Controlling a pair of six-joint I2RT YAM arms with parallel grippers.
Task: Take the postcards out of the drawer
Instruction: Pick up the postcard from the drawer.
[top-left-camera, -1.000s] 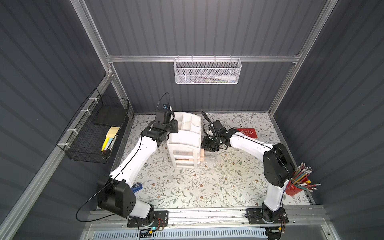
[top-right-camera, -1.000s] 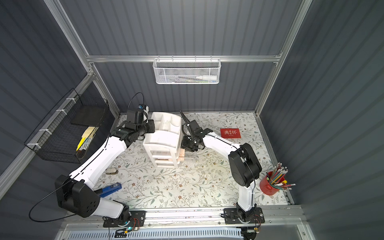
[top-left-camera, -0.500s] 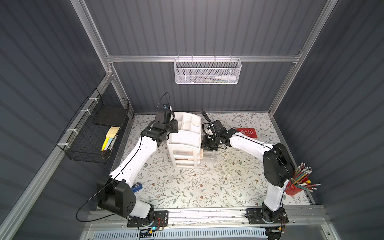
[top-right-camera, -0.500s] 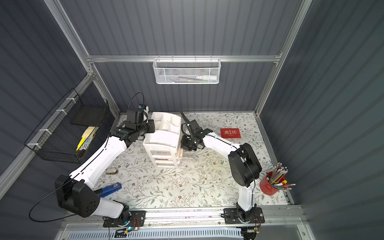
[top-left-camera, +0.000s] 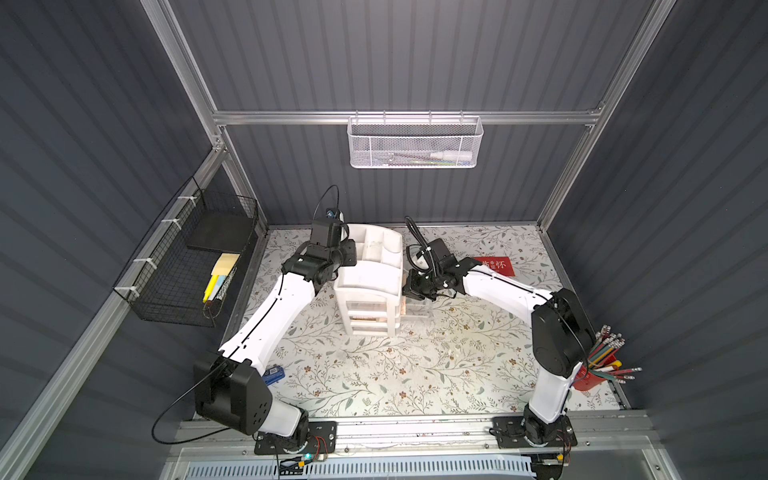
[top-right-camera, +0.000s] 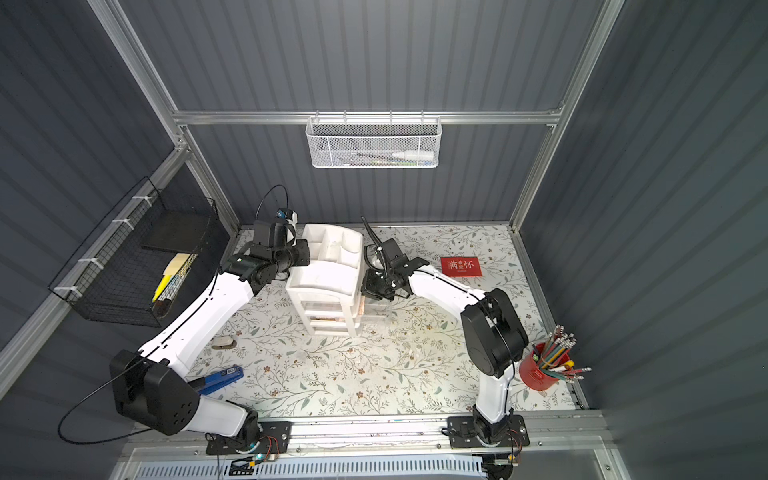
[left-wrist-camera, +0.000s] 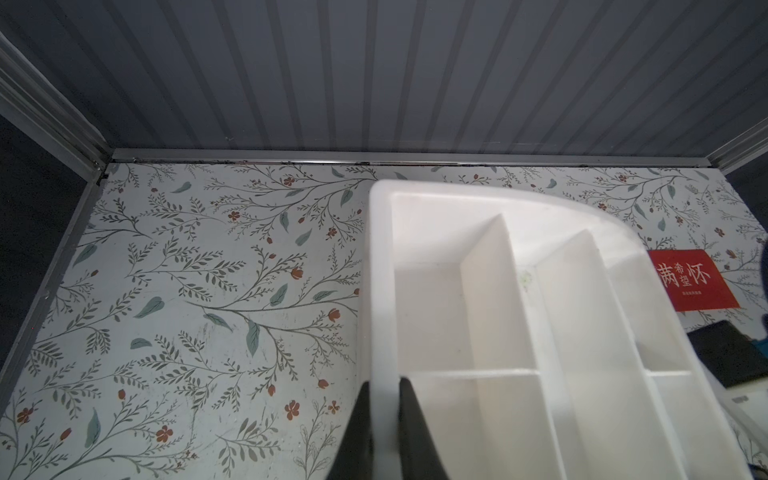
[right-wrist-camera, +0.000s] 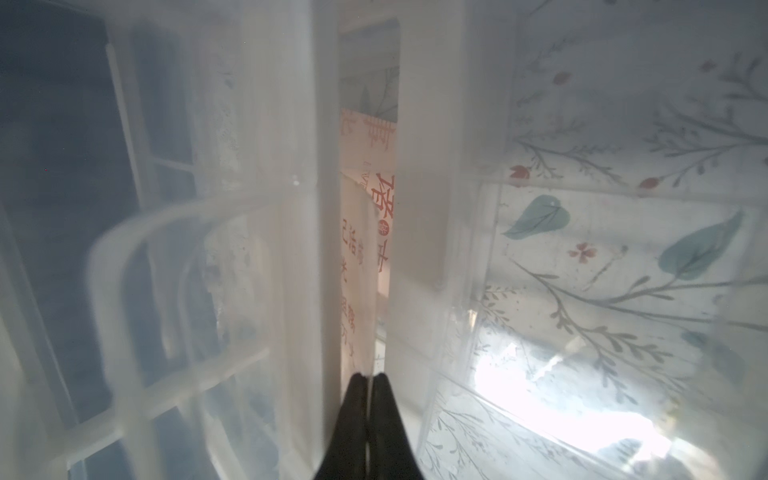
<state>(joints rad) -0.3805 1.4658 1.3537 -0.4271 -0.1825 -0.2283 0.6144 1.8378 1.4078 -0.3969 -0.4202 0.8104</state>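
Right end effector (right-wrist-camera: 368, 380) is down in the tight slot beside the white drawer organiser (top-left-camera: 368, 286). Its fingertips are pressed together with the thin edge of a peach-pink postcard (right-wrist-camera: 356, 270) nipped between them. That card stands on edge between translucent plastic walls, and a second peach-pink postcard (right-wrist-camera: 368, 137) sits just behind it, deeper in the gap. In a top view a sliver of peach shows where the organiser meets the clear drawer (top-right-camera: 374, 318).

Over on the other side, the left end effector (left-wrist-camera: 384, 399) is clamped on the organiser's top rim, one finger inside the wall and one outside. My read is that it is bracing the unit.

The red postcard (top-right-camera: 461, 266) lies flat on the floral counter (top-left-camera: 374, 374), well apart from the organiser, so that one looks done.

As for handling, these cards look feather-light, thin and a little springy, with a smooth face that could slide out of a pinch. The grip sits right on the margin, which seems the only place the slot allows. The pull probably wants to run straight along the gap, because any twist risks bending the card against the plastic or dragging the second one along with it.
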